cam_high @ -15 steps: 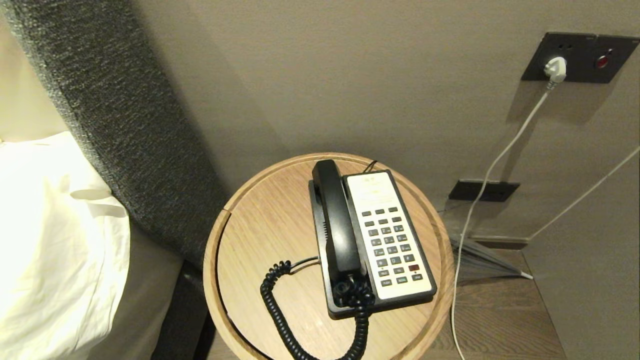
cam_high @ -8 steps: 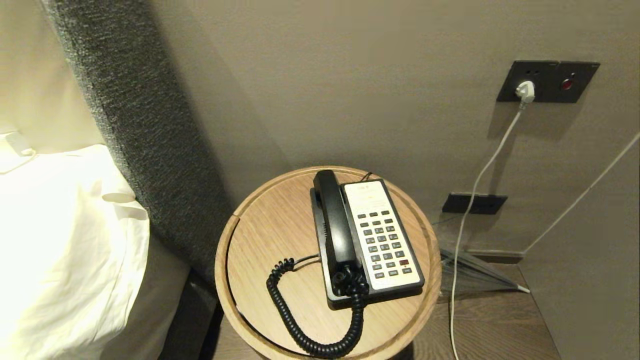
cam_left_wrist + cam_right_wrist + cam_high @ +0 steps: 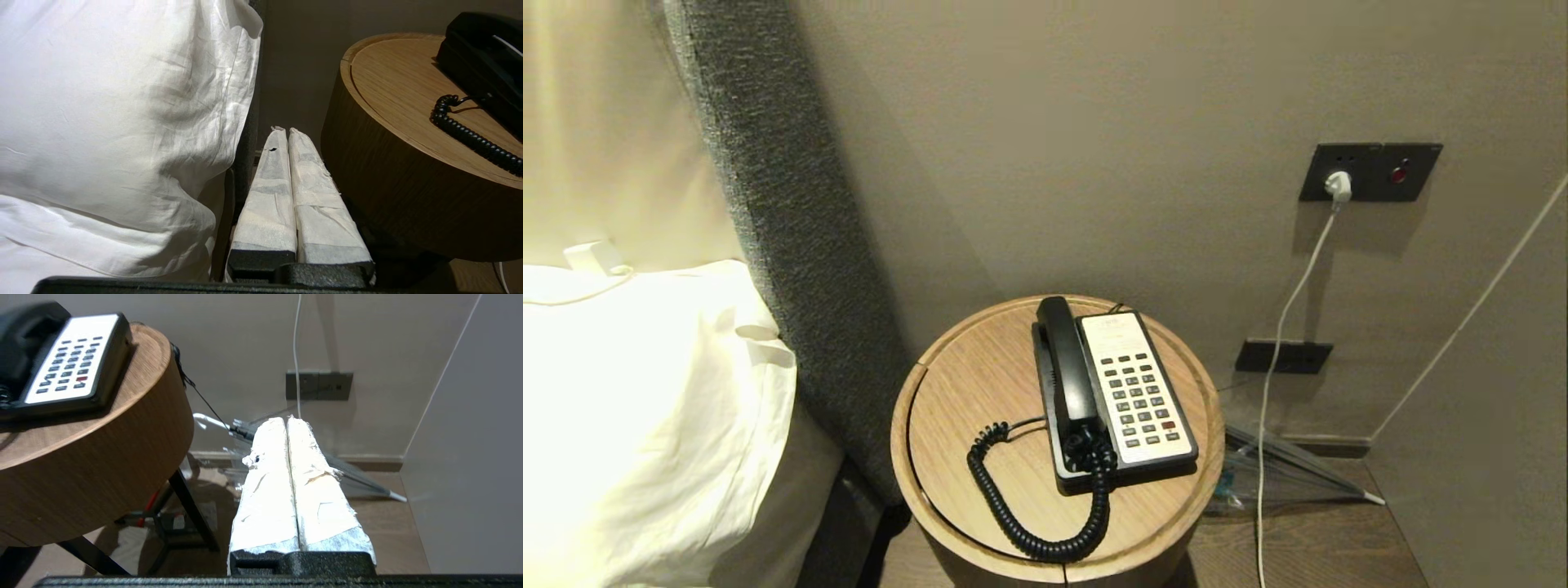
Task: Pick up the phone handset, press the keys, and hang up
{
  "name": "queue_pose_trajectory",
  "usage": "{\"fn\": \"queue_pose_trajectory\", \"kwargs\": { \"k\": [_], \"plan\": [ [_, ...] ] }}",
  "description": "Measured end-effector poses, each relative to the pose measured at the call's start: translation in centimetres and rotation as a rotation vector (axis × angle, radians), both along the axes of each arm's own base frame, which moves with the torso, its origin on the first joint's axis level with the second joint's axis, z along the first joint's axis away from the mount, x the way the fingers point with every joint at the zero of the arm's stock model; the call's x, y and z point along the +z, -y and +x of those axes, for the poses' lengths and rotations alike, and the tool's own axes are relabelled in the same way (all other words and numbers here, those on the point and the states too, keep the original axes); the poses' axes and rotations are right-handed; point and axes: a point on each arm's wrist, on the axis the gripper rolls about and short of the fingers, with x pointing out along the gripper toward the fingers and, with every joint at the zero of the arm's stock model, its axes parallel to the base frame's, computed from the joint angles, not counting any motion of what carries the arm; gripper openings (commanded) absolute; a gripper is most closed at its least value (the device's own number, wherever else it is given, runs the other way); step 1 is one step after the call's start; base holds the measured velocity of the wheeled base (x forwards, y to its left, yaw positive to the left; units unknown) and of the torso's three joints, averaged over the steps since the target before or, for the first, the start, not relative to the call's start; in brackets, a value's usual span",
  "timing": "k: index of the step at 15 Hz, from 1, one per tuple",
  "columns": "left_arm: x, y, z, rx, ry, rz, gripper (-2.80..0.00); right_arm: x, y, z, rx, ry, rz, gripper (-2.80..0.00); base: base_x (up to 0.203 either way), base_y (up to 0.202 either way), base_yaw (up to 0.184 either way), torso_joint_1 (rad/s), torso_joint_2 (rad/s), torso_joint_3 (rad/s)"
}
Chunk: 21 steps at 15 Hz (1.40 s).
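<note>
I saw the glossy black phone handset (image 3: 1065, 366) lying in its cradle beside the grey keys (image 3: 1138, 396), on the round wooden table (image 3: 980, 392). A curly cord (image 3: 1029, 523) looped forward. Both grippers, left (image 3: 284, 130) and right (image 3: 286, 419), were closed, empty, just above tabletop height. A white pillow (image 3: 637, 425) lay left.

On the round side table (image 3: 964, 408) in front of me sits the phone (image 3: 1152, 469), its handset (image 3: 1066, 367) lying in the cradle to the left of the keys (image 3: 1139, 392), the coiled cord (image 3: 1029, 523) looping across the tabletop toward me. To the table's left I see a pillow (image 3: 645, 408) against the headboard (image 3: 792, 245); behind and to the right, a cable (image 3: 1290, 294) hangs from a wall socket (image 3: 1372, 171) to the floor.
</note>
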Motion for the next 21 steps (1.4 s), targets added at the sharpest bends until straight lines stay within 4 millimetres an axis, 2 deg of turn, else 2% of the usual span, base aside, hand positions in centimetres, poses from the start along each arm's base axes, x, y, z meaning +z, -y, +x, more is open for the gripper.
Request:
{"fn": "queue_pose_trajectory", "kwargs": {
  "k": [7, 21],
  "plan": [
    [0.01, 0.00, 0.00, 0.000, 0.001, 0.000, -2.80, -0.01, 0.00, 0.00, 0.001, -0.001, -0.001, -2.80, 0.000, 0.000, 0.000, 0.002, 0.00, 0.183],
    [0.07, 0.00, 0.00, 0.000, 0.006, 0.012, -2.80, 0.00, 0.00, 0.01, 0.000, -0.001, -0.001, -2.80, 0.000, 0.000, 0.000, 0.000, 0.00, 0.006]
  ]
}}
